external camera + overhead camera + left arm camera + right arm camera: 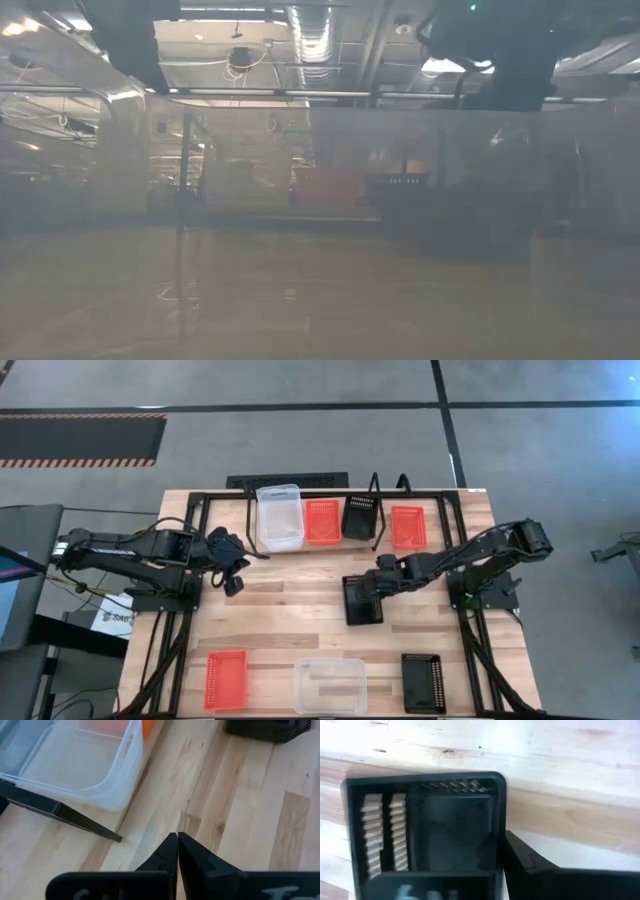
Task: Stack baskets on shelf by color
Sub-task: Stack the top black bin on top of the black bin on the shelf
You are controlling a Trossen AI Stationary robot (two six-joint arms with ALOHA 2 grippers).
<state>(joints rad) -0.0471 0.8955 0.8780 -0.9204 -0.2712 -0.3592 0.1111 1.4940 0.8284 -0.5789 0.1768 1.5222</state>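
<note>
A: At centre of the surface (300, 600), slightly toward three o'clock, the right pincer (368, 588) sat over a black basket (362, 600). Wrist view showed one finger inside the basket's wall and one outside, pinching that wall (497, 820).

B: Left arm?

A: Parked at nine o'clock, left pincer (177, 851) pressed together, empty, tips above bare wood just beside the clear basket (280, 517) on the shelf (250, 510).

B: Shelf contents?

A: At twelve o'clock, from the clear basket toward three o'clock: an orange-red basket (322, 521), a second black basket (358, 518) standing tilted, then another orange-red basket (407, 526). Waiting along the six o'clock edge: a third orange-red basket (225, 678), a second clear basket (330, 685), a third black basket (423, 681).

B: Risks, as judged?

A: A single-wall grip on a light perforated tray: it could pivot or slip during a lift. The tilted black basket gives a poor seat, so nesting onto it might jam or knock it over. The wire upright loops (375, 485) near that slot could catch the carried tray. The low view was too hazy to judge clearance.
</note>
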